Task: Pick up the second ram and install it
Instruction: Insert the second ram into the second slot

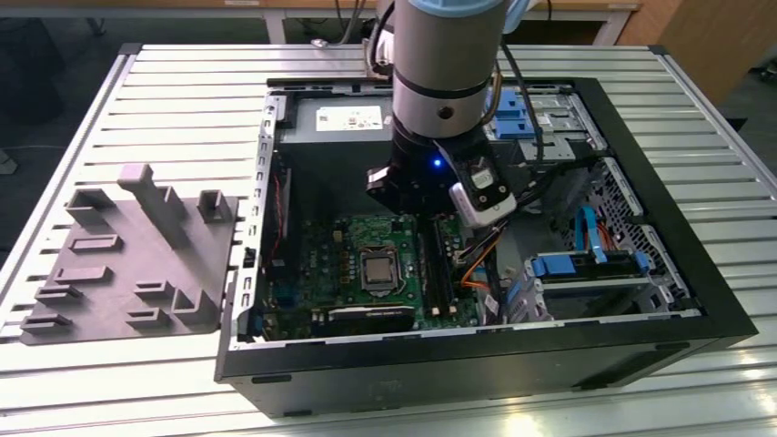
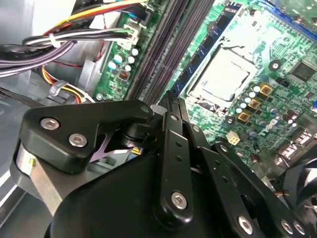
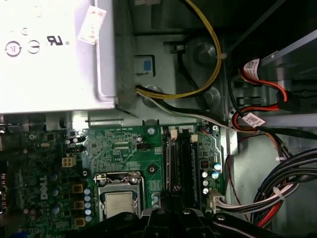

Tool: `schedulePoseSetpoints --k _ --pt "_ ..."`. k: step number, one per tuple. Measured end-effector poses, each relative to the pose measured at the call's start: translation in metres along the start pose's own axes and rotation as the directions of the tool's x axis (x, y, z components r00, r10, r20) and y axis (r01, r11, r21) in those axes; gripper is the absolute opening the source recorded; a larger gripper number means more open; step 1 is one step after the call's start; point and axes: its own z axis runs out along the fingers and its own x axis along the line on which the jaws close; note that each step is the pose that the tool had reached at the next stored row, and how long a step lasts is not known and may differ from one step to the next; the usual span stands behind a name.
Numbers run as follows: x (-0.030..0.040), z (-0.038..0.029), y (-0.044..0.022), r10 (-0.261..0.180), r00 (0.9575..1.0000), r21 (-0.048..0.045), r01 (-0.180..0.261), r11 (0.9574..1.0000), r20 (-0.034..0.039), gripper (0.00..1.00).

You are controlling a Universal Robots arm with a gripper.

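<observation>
The claw is held just above the memory slots, whether shut on the second ram cannot be told, and a tilted stick could be jammed or snapped.

Green motherboard, black memory slots

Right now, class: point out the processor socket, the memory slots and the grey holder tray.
processor socket (image 1: 380,270), exterior view, on its metal centre.
memory slots (image 3: 181,158), first wrist view, midway along the black slots.
grey holder tray (image 1: 122,264), exterior view, on its flat base.
</observation>
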Motion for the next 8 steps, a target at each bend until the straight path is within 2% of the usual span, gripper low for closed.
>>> schedulePoseSetpoints --k 8 --pt "-0.0022 0.002 -0.0001 -0.029 0.9996 -0.0019 0.029 0.9996 -0.0009 0.12"
